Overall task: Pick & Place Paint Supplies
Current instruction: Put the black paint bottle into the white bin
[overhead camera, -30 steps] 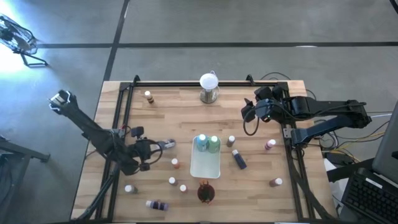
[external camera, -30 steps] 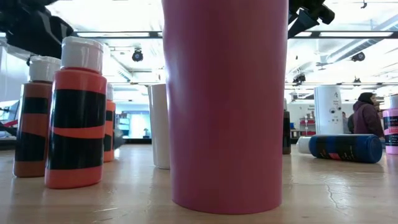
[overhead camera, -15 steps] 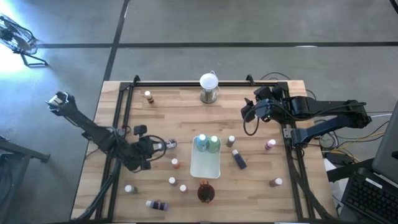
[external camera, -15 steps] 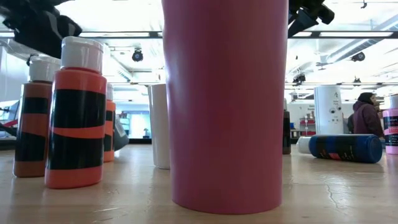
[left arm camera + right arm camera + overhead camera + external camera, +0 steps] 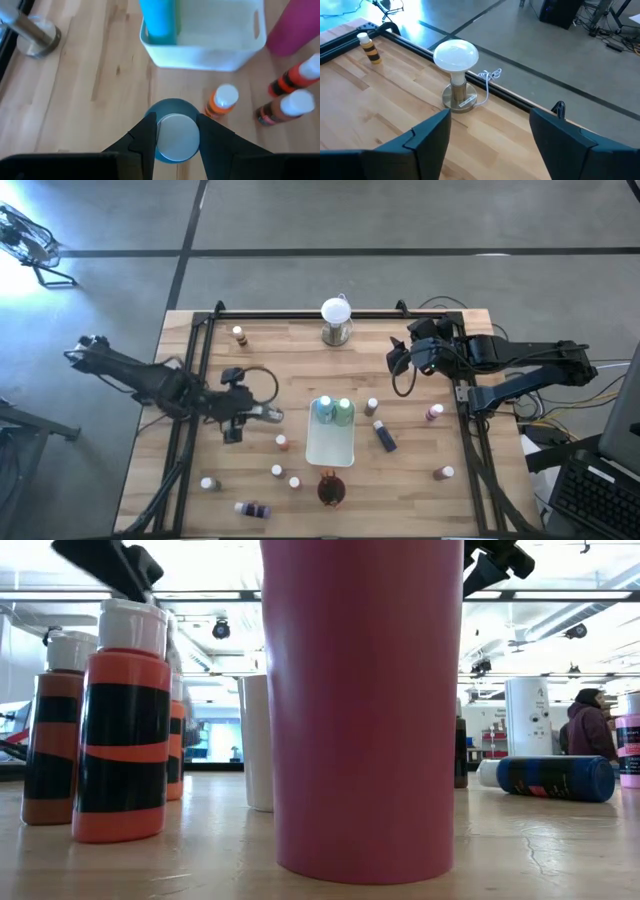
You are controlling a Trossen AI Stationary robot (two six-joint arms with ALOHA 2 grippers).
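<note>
My left gripper [image 5: 174, 134] is clamped on a teal paint bottle [image 5: 172, 137], white cap up, carried above the wood just left of the white tray [image 5: 331, 442] — two bottles [image 5: 333, 410] already stand in its far end. An orange bottle [image 5: 222, 100] stands near the tray's corner. My right gripper [image 5: 487, 132] waits at the table's far right, fingers spread wide, facing the white globe [image 5: 455, 54].

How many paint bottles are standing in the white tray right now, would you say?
2: a teal bottle and a green bottle, side by side at the far end of the white tray. The rest of the tray looks bare.
</note>
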